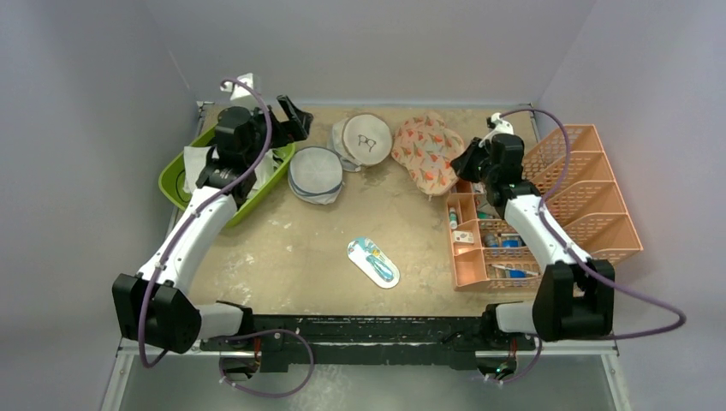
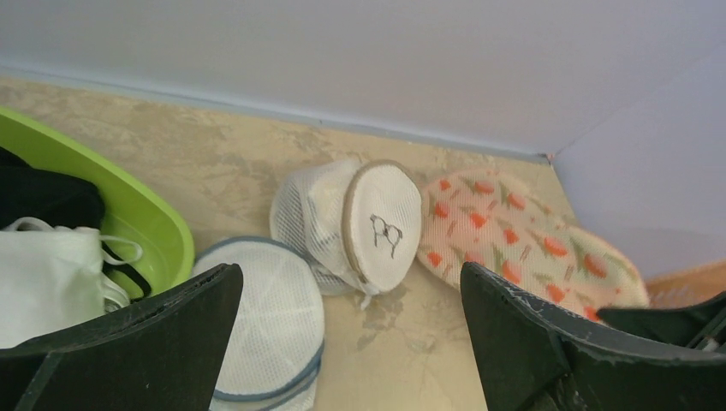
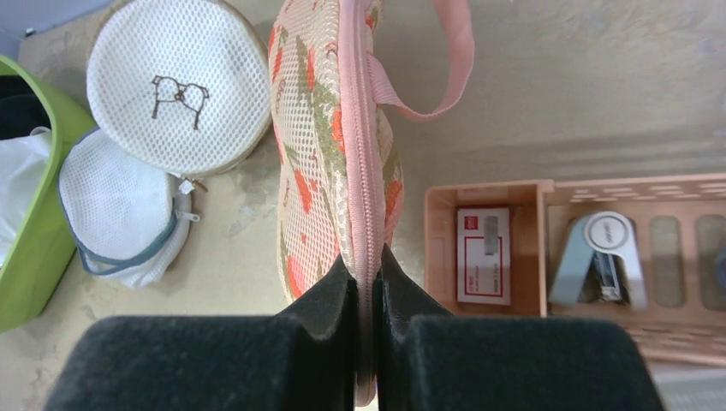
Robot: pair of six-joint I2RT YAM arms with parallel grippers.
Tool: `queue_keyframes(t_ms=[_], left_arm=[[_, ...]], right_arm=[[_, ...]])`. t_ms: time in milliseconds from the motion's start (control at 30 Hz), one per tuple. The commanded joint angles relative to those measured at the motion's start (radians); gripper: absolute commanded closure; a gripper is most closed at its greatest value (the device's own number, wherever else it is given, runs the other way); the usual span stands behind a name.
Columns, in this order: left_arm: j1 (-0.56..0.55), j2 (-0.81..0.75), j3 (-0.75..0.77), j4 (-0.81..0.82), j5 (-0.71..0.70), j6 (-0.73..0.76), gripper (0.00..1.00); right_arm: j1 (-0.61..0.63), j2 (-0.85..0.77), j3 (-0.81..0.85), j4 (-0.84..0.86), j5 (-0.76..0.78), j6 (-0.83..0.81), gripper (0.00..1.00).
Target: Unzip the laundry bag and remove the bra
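The laundry bag (image 1: 425, 151), pinkish-beige with orange-red flowers, lies at the back of the table, right of centre. My right gripper (image 1: 463, 166) is shut on its right edge. In the right wrist view both pads pinch the pink zip seam (image 3: 364, 171) of the laundry bag (image 3: 318, 128), and the right gripper (image 3: 366, 287) holds it on edge. A pink loop handle (image 3: 445, 60) sticks out to the right. My left gripper (image 1: 289, 117) hangs open above the green bin's far end, with nothing between its fingers (image 2: 145, 342). The left wrist view shows the laundry bag (image 2: 522, 235) ahead to the right. The bra is hidden.
A green bin (image 1: 182, 182) with white and black garments stands at the back left. A round white bag with a glasses drawing (image 1: 366, 137) and a round mesh bag with grey-blue trim (image 1: 315, 173) lie between bin and laundry bag. Orange organisers (image 1: 469, 257) fill the right. A blue-white packet (image 1: 373, 261) lies mid-table.
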Motion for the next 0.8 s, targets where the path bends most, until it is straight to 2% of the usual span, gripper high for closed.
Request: queue_keyframes(t_ms=[0, 67, 133, 300, 400, 500, 700, 767], left_arm=[[-0.089, 0.016, 0.062, -0.034, -0.028, 0.07, 0.02], [-0.135, 0.026, 0.071, -0.055, -0.061, 0.1, 0.02], [-0.186, 0.033, 0.083, -0.085, -0.078, 0.143, 0.02], [-0.321, 0.021, 0.089, -0.122, -0.098, 0.254, 0.02], [-0.418, 0.002, 0.076, -0.162, -0.138, 0.34, 0.02], [-0.541, -0.048, 0.007, -0.151, -0.198, 0.463, 0.02], [-0.818, -0.21, -0.229, -0.111, -0.307, 0.792, 0.04], [-0.879, -0.253, -0.279, -0.129, -0.369, 0.843, 0.04]], right_arm=[[0.005, -0.144, 0.033, -0.072, 0.127, -0.036, 1.0], [0.005, -0.217, 0.035, -0.078, 0.179, -0.046, 1.0], [0.006, -0.27, 0.032, -0.054, 0.152, -0.066, 1.0], [0.006, -0.292, 0.035, -0.044, -0.108, -0.087, 1.0], [0.008, -0.237, 0.128, -0.177, -0.267, -0.116, 1.0], [0.035, -0.205, 0.15, -0.268, -0.398, -0.135, 1.0], [0.154, -0.183, 0.118, -0.348, -0.586, -0.201, 1.0], [0.194, -0.145, 0.109, -0.352, -0.654, -0.207, 1.0]])
